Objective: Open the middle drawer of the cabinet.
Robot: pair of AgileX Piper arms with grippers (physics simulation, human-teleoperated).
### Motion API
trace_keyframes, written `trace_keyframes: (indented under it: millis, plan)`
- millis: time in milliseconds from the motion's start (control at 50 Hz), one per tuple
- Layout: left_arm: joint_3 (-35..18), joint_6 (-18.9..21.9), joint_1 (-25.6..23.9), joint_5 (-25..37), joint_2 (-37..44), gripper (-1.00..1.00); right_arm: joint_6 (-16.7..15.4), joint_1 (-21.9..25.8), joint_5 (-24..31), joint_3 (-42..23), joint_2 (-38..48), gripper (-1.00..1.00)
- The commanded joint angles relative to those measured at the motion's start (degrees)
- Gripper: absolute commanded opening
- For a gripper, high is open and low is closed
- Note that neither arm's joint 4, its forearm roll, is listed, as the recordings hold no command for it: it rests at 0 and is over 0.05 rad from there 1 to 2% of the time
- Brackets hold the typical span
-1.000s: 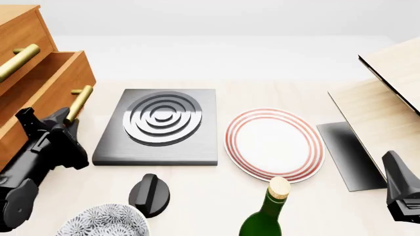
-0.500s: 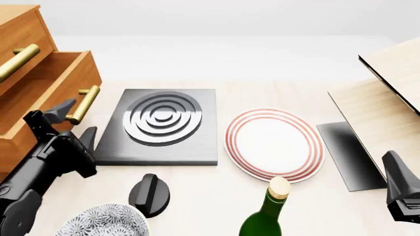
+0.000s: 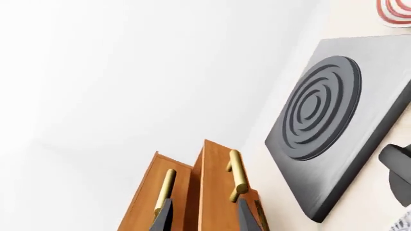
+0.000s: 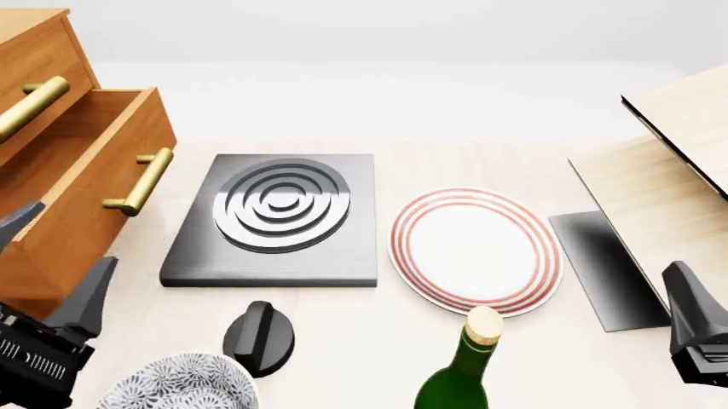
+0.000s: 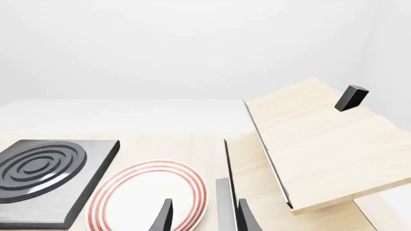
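While the middle drawer (image 4: 80, 183) stands pulled out from the cabinet (image 4: 29, 51) at the far left of the worktop (image 4: 341, 332), the opening step looks finished or nearly so. The brass handle (image 4: 139, 181) of this drawer is free, with nothing touching it. The left gripper (image 4: 51, 268) is low at the left edge, in front of the drawer and apart from it, with its jaws spread and holding nothing. The next move, as I judge, only needs this arm to lift away without knocking the drawer front. To the right are the dark hob plate (image 4: 273, 217), a black knob (image 4: 259, 338) and a patterned bowl (image 4: 176, 388), so the free room beside the drawer is narrow. Further right lie the striped plate (image 4: 476, 249) and a green bottle (image 4: 461, 375). The right gripper (image 5: 202, 214) rests at the right edge, jaws apart and empty.
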Motion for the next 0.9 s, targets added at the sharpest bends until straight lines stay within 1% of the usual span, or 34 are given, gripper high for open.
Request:
trace_keyframes:
  millis: [20, 40, 60, 80, 100, 120, 140, 160, 220, 240, 260, 280, 400, 420, 440, 460, 500, 520, 540, 580, 620, 660, 740, 760, 800, 840, 860, 900]
  plan:
    - [0.7, -5.9, -2.8, 18.5, -21.7, 1.0, 0.0, 0.0, 0.0, 0.0, 0.0, 1.0]
    - [0.1, -7.2, -3.4, 18.8, -21.7, 1.0, 0.0, 0.0, 0.0, 0.0, 0.0, 1.0]
    - [0.1, -7.2, -3.4, 18.8, -21.7, 1.0, 0.0, 0.0, 0.0, 0.0, 0.0, 1.0]
    - [-3.1, -10.0, -3.2, 21.5, -21.7, 1.0, 0.0, 0.0, 0.0, 0.0, 0.0, 1.0]
    - [-4.2, -10.7, -3.3, 22.0, -21.7, 1.0, 0.0, 0.0, 0.0, 0.0, 0.0, 1.0]
    - [-6.7, -13.0, -3.5, 24.4, -21.7, 1.0, 0.0, 0.0, 0.0, 0.0, 0.0, 1.0]
    - [-8.3, -14.0, -3.5, 25.6, -21.7, 1.0, 0.0, 0.0, 0.0, 0.0, 0.0, 1.0]
    - [-12.1, -16.1, -3.8, 28.6, -21.7, 1.0, 0.0, 0.0, 0.0, 0.0, 0.0, 1.0]
    - [-17.9, -19.0, -4.2, 32.7, -21.7, 1.0, 0.0, 0.0, 0.0, 0.0, 0.0, 1.0]
    - [-19.1, -20.0, -3.5, 34.4, -21.7, 1.0, 0.0, 0.0, 0.0, 0.0, 0.0, 1.0]
    - [-19.2, -19.7, -3.0, 34.8, -21.7, 1.0, 0.0, 0.0, 0.0, 0.0, 0.0, 1.0]
    - [-20.2, -20.6, -2.8, 35.7, -21.7, 1.0, 0.0, 0.0, 0.0, 0.0, 0.0, 1.0]
    - [-29.0, -29.4, -1.0, 46.0, -21.7, 1.0, 0.0, 0.0, 0.0, 0.0, 0.0, 1.0]
    - [-31.0, -31.6, -0.5, 48.0, -21.7, 1.0, 0.0, 0.0, 0.0, 0.0, 0.0, 1.0]
    - [-31.9, -32.6, -0.2, 49.1, -21.7, 1.0, 0.0, 0.0, 0.0, 0.0, 0.0, 1.0]
    - [-33.4, -34.6, 1.2, 50.7, -21.7, 1.0, 0.0, 0.0, 0.0, 0.0, 0.0, 1.0]
    - [-34.7, -36.6, 2.0, 52.0, -21.7, 1.0, 0.0, 0.0, 0.0, 0.0, 0.0, 1.0]
    - [-36.2, -39.0, 3.0, 53.8, -21.7, 1.0, 0.0, 0.0, 0.0, 0.0, 0.0, 1.0]
    - [-37.3, -40.4, 2.5, 55.1, -21.6, 1.0, 0.0, 0.0, 0.0, 0.0, 0.0, 1.0]
    - [-39.3, -44.7, 2.0, 56.1, -19.4, 1.0, 0.0, 0.0, 0.0, 0.0, 0.0, 1.0]
    - [-40.9, -46.7, 2.4, 56.3, -17.7, 1.0, 0.0, 0.0, 0.0, 0.0, 0.0, 1.0]
    - [-42.6, -49.7, 2.8, 56.9, -15.6, 1.0, 0.0, 0.0, 0.0, 0.0, 0.0, 1.0]
    - [-44.4, -53.5, 3.2, 56.8, -12.0, 1.0, 0.0, 0.0, 0.0, 0.0, 0.0, 1.0]
    - [-45.2, -55.0, 3.3, 56.6, -10.8, 1.0, 0.0, 0.0, 0.0, 0.0, 0.0, 1.0]
    - [-45.6, -55.7, 3.2, 56.2, -9.2, 1.0, 0.0, 0.0, 0.0, 0.0, 0.0, 1.0]
    - [-46.2, -57.4, 3.3, 55.7, -7.4, 1.0, 0.0, 0.0, 0.0, 0.0, 0.0, 1.0]
    - [-46.4, -57.2, 3.3, 55.5, -7.1, 1.0, 0.0, 0.0, 0.0, 0.0, 0.0, 1.0]
    - [-46.8, -60.4, 2.9, 55.2, -4.7, 1.0, 0.0, 0.0, 0.0, 0.0, 0.0, 1.0]
